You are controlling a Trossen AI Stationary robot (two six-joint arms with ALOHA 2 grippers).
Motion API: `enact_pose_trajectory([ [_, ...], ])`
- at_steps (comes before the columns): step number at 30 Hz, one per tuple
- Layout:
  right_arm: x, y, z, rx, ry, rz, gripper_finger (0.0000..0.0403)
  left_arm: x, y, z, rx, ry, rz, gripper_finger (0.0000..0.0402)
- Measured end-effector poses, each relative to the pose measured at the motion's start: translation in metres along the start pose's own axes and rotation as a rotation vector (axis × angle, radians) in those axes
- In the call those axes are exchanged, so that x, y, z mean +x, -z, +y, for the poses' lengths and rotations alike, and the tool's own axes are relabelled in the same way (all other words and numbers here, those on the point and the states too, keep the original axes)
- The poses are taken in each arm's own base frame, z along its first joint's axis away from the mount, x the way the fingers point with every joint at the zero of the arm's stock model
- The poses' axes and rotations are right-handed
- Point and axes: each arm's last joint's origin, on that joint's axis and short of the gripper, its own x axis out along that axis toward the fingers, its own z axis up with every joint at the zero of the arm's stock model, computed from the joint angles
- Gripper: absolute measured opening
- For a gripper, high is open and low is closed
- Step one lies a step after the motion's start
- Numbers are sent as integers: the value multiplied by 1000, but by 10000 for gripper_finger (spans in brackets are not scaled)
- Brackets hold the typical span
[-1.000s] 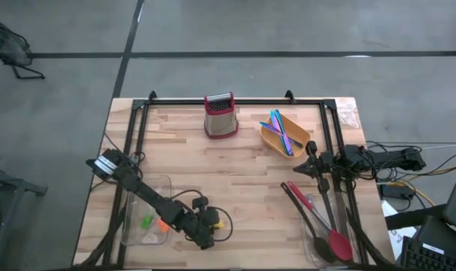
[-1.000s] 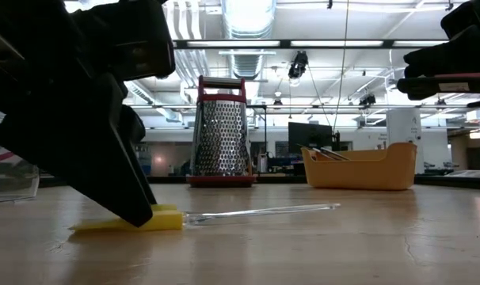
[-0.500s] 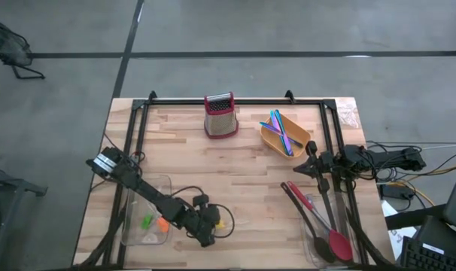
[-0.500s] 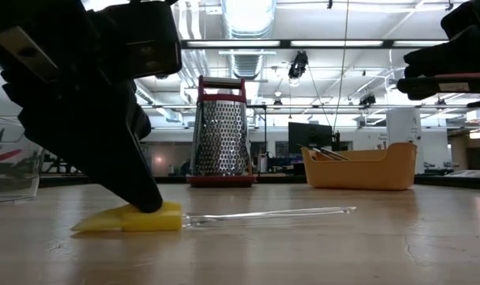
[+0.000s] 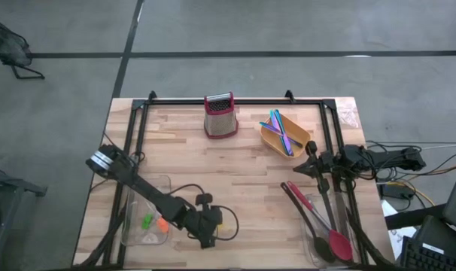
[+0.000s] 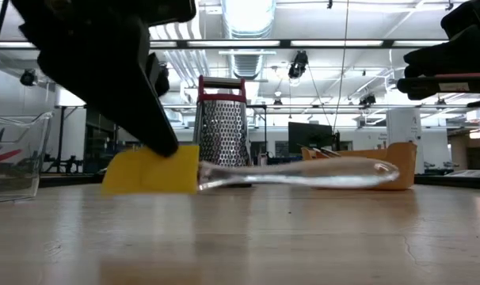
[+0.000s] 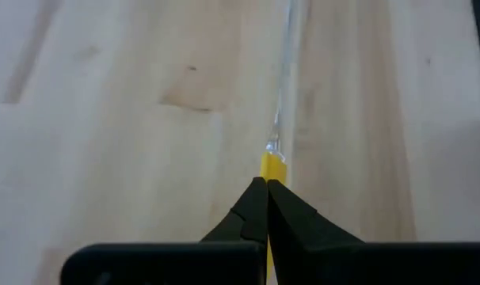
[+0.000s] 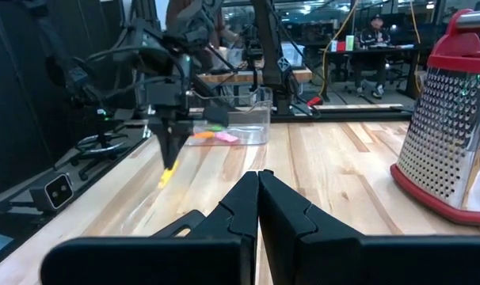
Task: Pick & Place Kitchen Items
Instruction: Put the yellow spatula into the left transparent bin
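The left end effector (image 5: 213,223) is near the front of the wooden bench (image 5: 190,162), its fingers clamped on the yellow head of a small scraper (image 6: 150,169) with a clear handle. In the low view the scraper hangs clear of the bench surface, the yellow head pinched at its upper edge and the clear handle (image 6: 299,172) reaching out sideways, roughly level. The left wrist view shows the two dark fingers (image 7: 256,214) pressed together with a strip of yellow between their tips and the clear handle running straight ahead.

Just beside this end effector, on the side toward the arm's base, stands a clear tray (image 5: 154,183) holding small green (image 5: 146,221) and orange pieces (image 5: 162,223).

The right end effector (image 5: 312,148) rests well apart from it, across the bench, with its fingers together and nothing between them. Close by it sits an orange bowl (image 5: 272,140) holding thin blue, purple and green sticks (image 5: 281,129). On the side toward the bench's front edge lie long black spoons (image 5: 307,214) and a red-headed spoon (image 5: 338,243). A red box grater (image 5: 220,115) stands beyond the bowl at the far edge.
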Motion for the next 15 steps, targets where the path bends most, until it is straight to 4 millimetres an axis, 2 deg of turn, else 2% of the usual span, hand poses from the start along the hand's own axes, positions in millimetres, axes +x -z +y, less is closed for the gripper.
enact_pose_trajectory([
  [7,0,0,0,0,0,1,9,-24,-10,4,19,-83,61,1],
  [15,0,0,0,0,0,1,9,-85,-18,11,-16,-137,68,0],
])
